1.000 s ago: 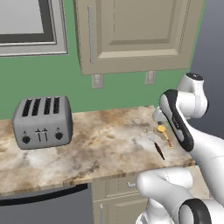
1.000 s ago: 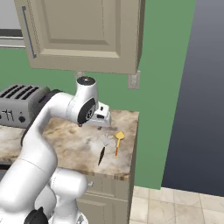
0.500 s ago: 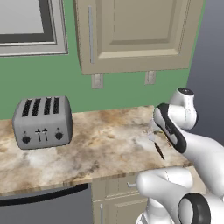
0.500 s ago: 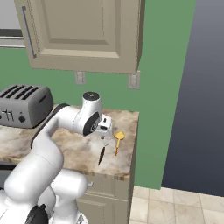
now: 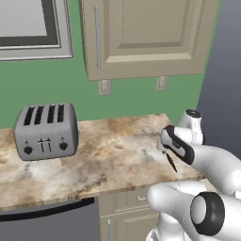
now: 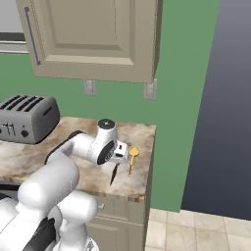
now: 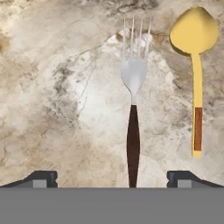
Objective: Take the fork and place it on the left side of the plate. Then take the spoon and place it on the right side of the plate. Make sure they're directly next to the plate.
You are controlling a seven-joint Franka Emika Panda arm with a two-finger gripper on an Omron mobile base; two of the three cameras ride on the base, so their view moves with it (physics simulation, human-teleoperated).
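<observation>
While gripper (image 7: pixel 112 179) is hovering wide open over counter (image 7: pixel 52 87), fork (image 7: pixel 133 109) is lying straight ahead, between fingertips (image 7: pixel 41 178) but nearer right one, handle nearest, tines pointing away. Long axis is crossing jaw line squarely. Spoon (image 7: pixel 196 78) is lying parallel, just beside fork.

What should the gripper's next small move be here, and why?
Probably lower straight down and close on the fork. In the hand view its black handle runs between the open gripper fingertips but nearer the right one, nothing is held, and the spoon lies apart to one side, outside the jaws. Both utensils rest flat on the counter.
</observation>
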